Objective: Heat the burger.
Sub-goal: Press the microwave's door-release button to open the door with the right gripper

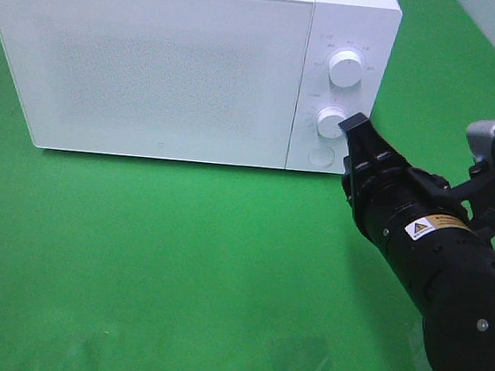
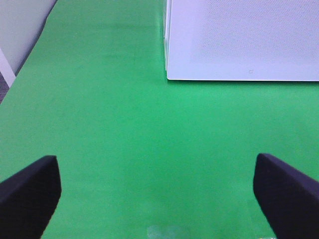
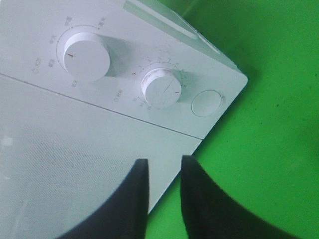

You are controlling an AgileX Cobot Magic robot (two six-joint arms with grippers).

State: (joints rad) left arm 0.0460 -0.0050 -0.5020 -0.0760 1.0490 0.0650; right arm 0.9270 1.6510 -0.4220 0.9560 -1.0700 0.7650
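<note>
- My right claw (image 3: 164, 160) is narrow: its two black fingers stand close together with a slit between them, and it holds nothing.
- My left claw (image 2: 154, 159) hangs spread wide and empty over the green mat (image 2: 124, 124). It is well apart from the controls, so my right arm is the nearer one.
- Just ahead of my right fingertips sits the lower dial (image 3: 160, 88) of the white microwave (image 1: 369, 39). From the high camera my tip looks right at the dial's edge, but I cannot tell whether it touches.
- The dial's axis points out of the panel toward me, so I judge that I must widen, straddle it and twist.
- Beyond it is the upper dial (image 3: 82, 56); a round button (image 3: 207, 102) sits beside the lower one.
- The door (image 1: 145, 68) is closed. The burger shows in no view, and I judge that it lies behind that door.
</note>
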